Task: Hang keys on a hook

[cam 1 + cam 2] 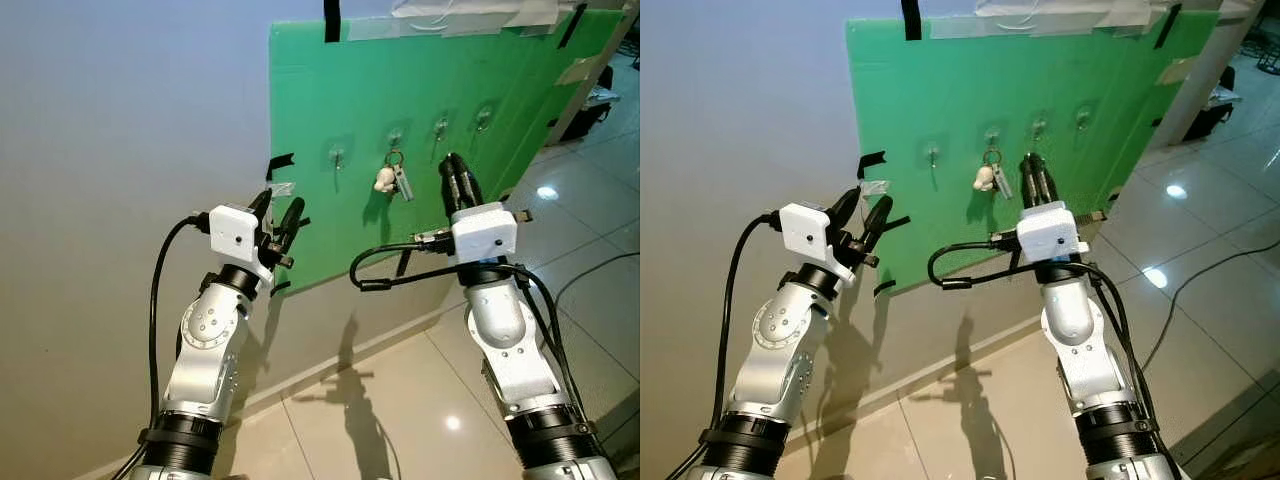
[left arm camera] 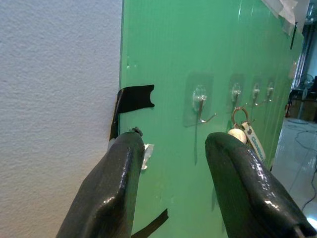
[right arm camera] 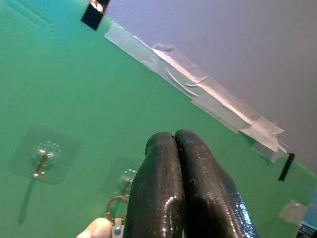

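A bunch of keys (image 1: 391, 178) with a white charm and a small tag hangs from the second clear hook (image 1: 394, 137) on the green board (image 1: 330, 230). Three other hooks sit in the same row, one (image 1: 337, 156) to its left and two to its right. My right gripper (image 1: 456, 178) is raised just right of the keys, fingers pressed together with nothing between them. The left gripper (image 1: 276, 215) is open at the board's left edge, near a strip of black tape (image 2: 133, 99). The keys (image 2: 246, 138) also show beyond the left gripper's right-hand finger.
The board is taped to a grey wall (image 1: 110, 150). A glossy tiled floor (image 1: 400, 400) lies below. A black cable (image 1: 395, 265) loops off my right wrist. A doorway with dark objects (image 1: 600, 95) opens at the far right.
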Robot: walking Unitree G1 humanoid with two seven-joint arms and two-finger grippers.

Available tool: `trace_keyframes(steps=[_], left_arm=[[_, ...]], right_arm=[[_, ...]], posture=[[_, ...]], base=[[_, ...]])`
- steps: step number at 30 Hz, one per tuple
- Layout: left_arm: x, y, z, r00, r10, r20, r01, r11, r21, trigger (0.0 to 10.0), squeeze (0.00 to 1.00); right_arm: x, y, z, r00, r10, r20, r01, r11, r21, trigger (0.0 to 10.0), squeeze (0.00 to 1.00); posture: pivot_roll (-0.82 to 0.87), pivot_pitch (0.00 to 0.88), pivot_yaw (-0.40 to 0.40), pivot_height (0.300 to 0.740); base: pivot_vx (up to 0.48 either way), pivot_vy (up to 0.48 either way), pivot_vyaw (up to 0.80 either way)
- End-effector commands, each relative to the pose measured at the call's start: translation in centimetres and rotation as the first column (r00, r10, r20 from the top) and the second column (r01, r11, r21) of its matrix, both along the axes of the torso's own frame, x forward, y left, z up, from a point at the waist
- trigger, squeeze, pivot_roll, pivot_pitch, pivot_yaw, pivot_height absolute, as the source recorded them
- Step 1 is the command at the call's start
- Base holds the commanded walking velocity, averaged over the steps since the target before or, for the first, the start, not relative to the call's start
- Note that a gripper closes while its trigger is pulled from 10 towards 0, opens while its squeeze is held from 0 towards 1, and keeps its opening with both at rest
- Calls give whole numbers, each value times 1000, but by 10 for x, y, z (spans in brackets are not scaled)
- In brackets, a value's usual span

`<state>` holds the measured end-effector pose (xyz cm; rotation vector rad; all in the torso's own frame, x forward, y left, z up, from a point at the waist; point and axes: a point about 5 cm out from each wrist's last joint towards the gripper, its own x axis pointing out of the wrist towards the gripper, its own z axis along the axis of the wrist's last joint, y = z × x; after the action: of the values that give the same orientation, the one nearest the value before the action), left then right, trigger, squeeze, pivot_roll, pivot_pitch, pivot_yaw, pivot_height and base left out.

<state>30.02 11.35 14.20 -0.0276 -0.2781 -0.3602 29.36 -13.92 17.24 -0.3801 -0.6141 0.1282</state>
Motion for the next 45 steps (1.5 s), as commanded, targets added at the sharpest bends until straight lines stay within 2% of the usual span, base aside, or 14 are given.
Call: trace_keyframes(steps=[1, 2, 5, 12, 13, 14, 17, 21, 22, 27, 28, 30, 36, 45], left_arm=[[0, -2, -8, 998, -26, -57, 26, 1000, 12, 10000, 0], [0, -2, -8, 998, -26, -57, 26, 1000, 12, 10000, 0], [2, -5, -12, 991, -85, -99, 88, 996, 25, 10000, 0], [7, -9, -11, 968, -213, -134, 225, 971, 81, 10000, 0], [10, -8, -4, 948, -288, -139, 297, 953, 54, 10000, 0], [10, -8, -4, 948, -288, -139, 297, 953, 54, 10000, 0], [17, -6, 9, 914, -378, -147, 388, 921, 45, 10000, 0], [17, -5, 11, 906, -395, -150, 407, 912, 55, 10000, 0], [17, -5, 10, 898, -408, -164, 419, 907, 37, 10000, 0], [13, -9, 7, 882, -432, -189, 440, 898, 5, 10000, 0], [13, -9, 7, 882, -432, -189, 440, 898, 5, 10000, 0], [11, -11, 5, 873, -445, -200, 454, 891, -5, 10000, 0], [9, -11, 5, 866, -455, -207, 462, 887, -15, 10000, 0], [6, -13, 2, 859, -460, -223, 466, 884, -26, 10000, 0]], right_arm=[[5, 11, -5, 981, 137, -137, -128, 989, 76, 0, 0], [5, 11, -5, 981, 137, -137, -128, 989, 76, 0, 0], [8, 17, -13, 913, 293, -285, -254, 953, 164, 0, 0], [16, 5, -5, 839, 402, -366, -326, 911, 254, 0, 0], [22, -5, 1, 798, 462, -388, -340, 876, 343, 0, 0], [22, -5, 1, 798, 462, -388, -340, 876, 343, 0, 0], [26, -19, 11, 716, 569, -406, -395, 809, 436, 0, 0], [25, -21, 14, 681, 605, -412, -418, 784, 459, 0, 0], [23, -21, 18, 623, 665, -411, -448, 734, 510, 0, 0], [15, -18, 21, 513, 751, -416, -501, 655, 566, 0, 0], [15, -18, 21, 513, 751, -416, -501, 655, 566, 0, 0], [11, -17, 22, 456, 783, -423, -518, 620, 589, 0, 0], [4, -19, 26, 372, 821, -433, -537, 571, 621, 0, 0], [6, -21, 32, 368, 816, -446, -532, 578, 619, 0, 0]], posture=[[-26, 0, -14, 740], [-26, 0, -14, 740], [-26, 0, -11, 740], [-31, 0, -6, 740], [-35, 0, 0, 740], [-35, 0, 0, 740], [-42, 0, 12, 740], [-43, 0, 15, 740], [-47, 0, 20, 740], [-49, 0, 18, 740], [-49, 0, 18, 740], [-49, 0, 12, 740], [-51, 0, 5, 740], [-56, 0, 1, 740]], base=[[0, 0, 0], [0, 0, 0], [0, 0, 0], [0, 0, 0], [0, 0, 0], [0, 0, 0], [0, 0, 0], [0, 0, 0], [0, 0, 0], [0, 0, 0], [0, 0, 0], [0, 0, 0], [0, 0, 0], [0, 0, 0]])
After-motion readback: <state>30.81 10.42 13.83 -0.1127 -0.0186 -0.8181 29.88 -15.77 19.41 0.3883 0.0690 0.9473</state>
